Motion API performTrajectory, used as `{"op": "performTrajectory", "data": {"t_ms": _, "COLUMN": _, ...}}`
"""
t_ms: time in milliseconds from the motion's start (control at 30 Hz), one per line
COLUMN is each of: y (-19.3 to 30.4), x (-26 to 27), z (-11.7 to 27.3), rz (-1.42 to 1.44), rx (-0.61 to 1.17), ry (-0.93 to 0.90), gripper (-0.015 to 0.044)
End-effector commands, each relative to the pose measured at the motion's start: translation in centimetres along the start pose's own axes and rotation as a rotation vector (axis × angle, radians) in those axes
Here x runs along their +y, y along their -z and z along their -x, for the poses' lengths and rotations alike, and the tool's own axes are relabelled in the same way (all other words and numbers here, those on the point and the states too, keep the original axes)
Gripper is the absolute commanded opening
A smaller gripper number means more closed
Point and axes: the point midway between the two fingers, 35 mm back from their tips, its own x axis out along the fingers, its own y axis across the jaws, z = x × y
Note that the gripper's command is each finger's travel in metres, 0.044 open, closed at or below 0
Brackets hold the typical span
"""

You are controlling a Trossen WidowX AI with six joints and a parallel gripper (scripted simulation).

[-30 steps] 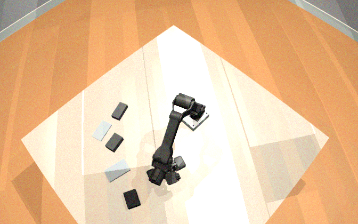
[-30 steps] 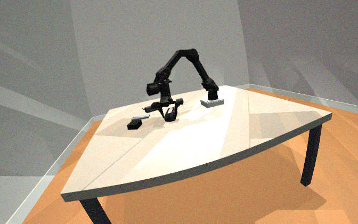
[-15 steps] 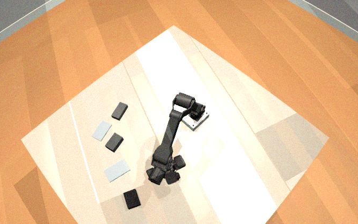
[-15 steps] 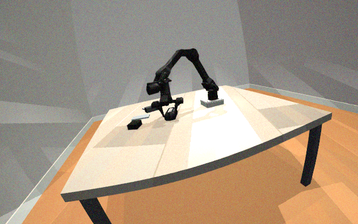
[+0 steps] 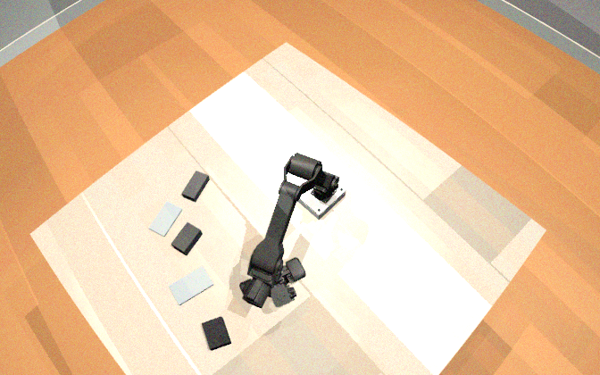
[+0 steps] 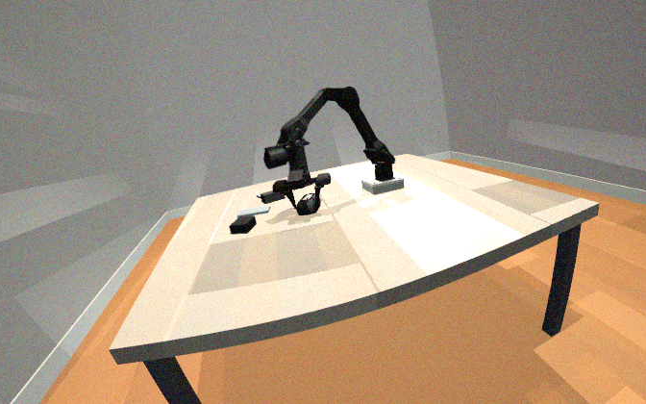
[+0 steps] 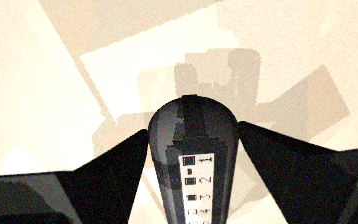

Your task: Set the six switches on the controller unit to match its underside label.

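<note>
Our gripper [image 5: 275, 280] [image 6: 308, 201] [image 7: 192, 130] pinches the controller unit [image 6: 308, 206] [image 7: 194, 117], label [image 7: 198, 192] showing; next, we judge, comes reading every square, then righting it.

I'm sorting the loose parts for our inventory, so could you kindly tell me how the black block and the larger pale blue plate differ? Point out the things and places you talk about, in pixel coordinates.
The black block [image 5: 216, 333] [image 6: 241, 225] is very dark, while the larger pale blue plate [image 5: 191, 285] [image 6: 254, 211] is light. The block is thick; the plate is thin. The block has a compact outline, the plate a longer, broader one. Both are roughly rectangular and lie flat.
</note>
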Motion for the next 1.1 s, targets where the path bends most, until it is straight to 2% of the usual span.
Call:
{"op": "performTrajectory", "data": {"t_ms": 0, "y": 0.1, "x": -0.1, "z": 0.7, "rz": 0.003, "rx": -0.003, "ry": 0.006, "gripper": 0.0336}}
{"op": "performTrajectory", "data": {"t_ms": 1067, "y": 1.2, "x": -0.1, "z": 2.9, "rz": 0.003, "rx": -0.002, "ry": 0.006, "gripper": 0.0336}}
